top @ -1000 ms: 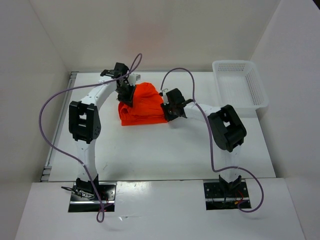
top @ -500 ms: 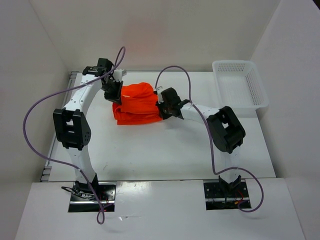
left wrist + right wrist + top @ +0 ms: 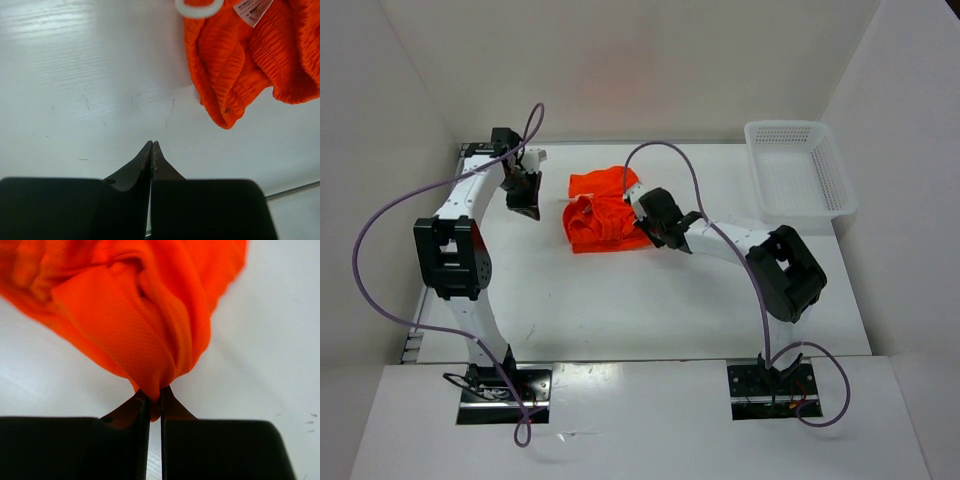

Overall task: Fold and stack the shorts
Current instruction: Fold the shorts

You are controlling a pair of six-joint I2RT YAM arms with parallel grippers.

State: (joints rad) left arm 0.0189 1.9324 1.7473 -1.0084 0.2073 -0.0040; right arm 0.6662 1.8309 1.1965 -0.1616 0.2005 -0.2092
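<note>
The orange-red shorts (image 3: 600,210) lie bunched at the middle back of the table. My right gripper (image 3: 645,222) is shut on a fold at their right edge; the wrist view shows the cloth (image 3: 150,330) pinched between the jaws (image 3: 154,392). My left gripper (image 3: 527,208) is shut and empty, over bare table to the left of the shorts. In the left wrist view the gathered waistband (image 3: 235,65) with a white tag (image 3: 252,9) lies ahead and right of my shut fingertips (image 3: 151,146).
A white perforated basket (image 3: 800,180) stands at the back right. White walls close in the table on the left, back and right. Purple cables loop over both arms.
My left gripper has let go of the shorts and drawn away to the left. The shorts have dropped and slumped into a looser heap. My right gripper still holds their right edge.
</note>
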